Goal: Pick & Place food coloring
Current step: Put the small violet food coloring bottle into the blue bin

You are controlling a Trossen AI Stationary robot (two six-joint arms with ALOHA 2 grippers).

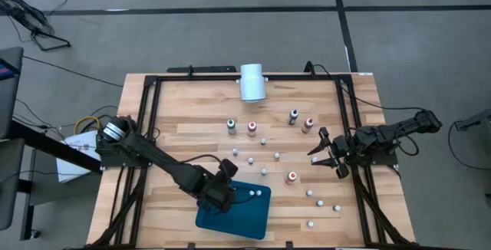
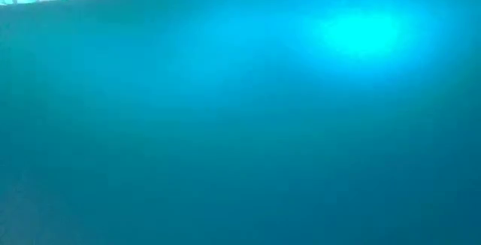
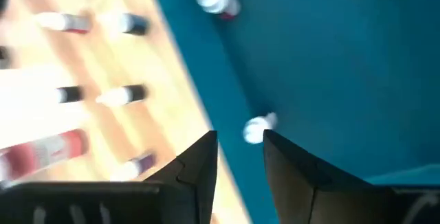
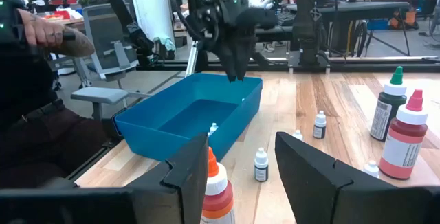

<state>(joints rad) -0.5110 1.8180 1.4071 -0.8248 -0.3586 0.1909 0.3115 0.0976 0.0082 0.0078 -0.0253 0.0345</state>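
Food coloring bottles (image 1: 291,177), tiny plastic ones with white caps, lay scattered over the pale wooden slatted table (image 1: 184,127). The overhead view showed roughly seventeen: about five larger upright ones with red, green or dark bodies, some ten smaller ones seen mostly as white caps, and two (image 1: 259,193) inside the tray. The exact count of the smallest was hard to make out.

Largest on the table was the flat dark teal rectangular plastic tray (image 1: 230,219) at the near edge, then one white cylinder (image 1: 252,82) lying at the far edge.

The left gripper (image 1: 228,186) hung over the tray's far left corner, its two dark fingers (image 3: 199,165) parted a little and empty; in its wrist view one small white-capped bottle (image 3: 258,128) lay on the teal floor just beyond the fingertips, apart from them.

The right gripper (image 1: 328,152) hovered near the table's right side, fingers spread and gripping nothing, with a red bottle (image 4: 217,196) standing between them in its wrist view and not clearly touched.

The low view was almost filled by blurred teal, with a strip of pale and dark background at its top left. A person's dark sleeve (image 4: 31,114) showed beyond the table in the right wrist view.
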